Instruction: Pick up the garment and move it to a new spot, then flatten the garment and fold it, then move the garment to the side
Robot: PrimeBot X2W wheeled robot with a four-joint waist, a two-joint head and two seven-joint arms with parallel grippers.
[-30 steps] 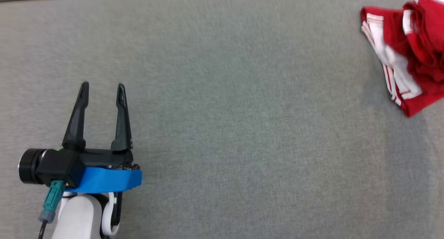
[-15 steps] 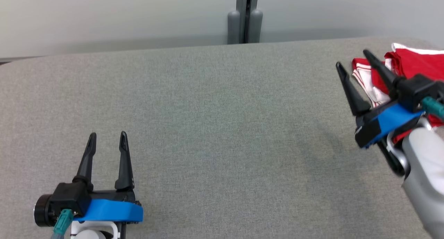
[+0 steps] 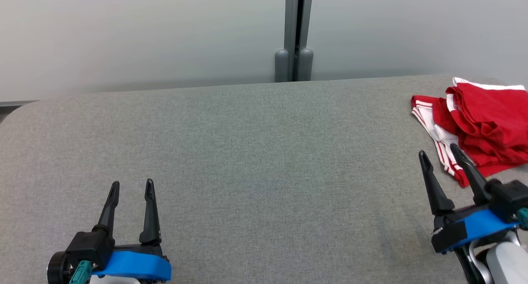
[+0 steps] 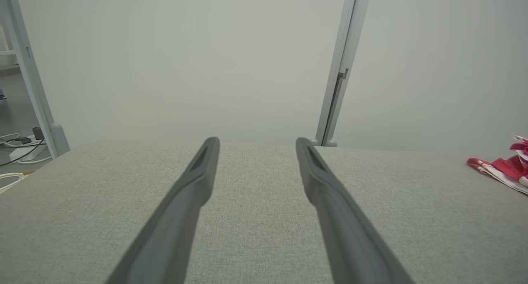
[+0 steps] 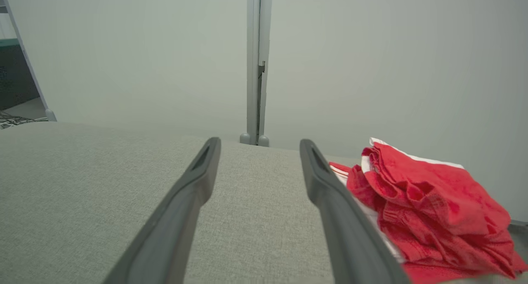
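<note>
The garment [image 3: 478,125] is red with white striped trim, lying loosely folded at the far right of the grey padded table [image 3: 255,152]. It also shows in the right wrist view [image 5: 429,210] and at the right edge of the left wrist view [image 4: 505,168]. My right gripper [image 3: 439,154] stands open at the lower right, its fingertips just short of the garment's near white edge, nothing between them. My left gripper [image 3: 132,187] is open at the lower left, far from the garment, holding nothing.
A pale wall with a grey vertical post [image 3: 295,32] rises behind the table's far edge. Cables and a power strip [image 4: 18,148] lie on the floor past the table's left end. Bare grey fabric stretches between the two grippers.
The head camera tilted up, bringing the wall and table edge into view. My right gripper came into view near the garment, then drew back lower; the left gripper kept its open pose.
</note>
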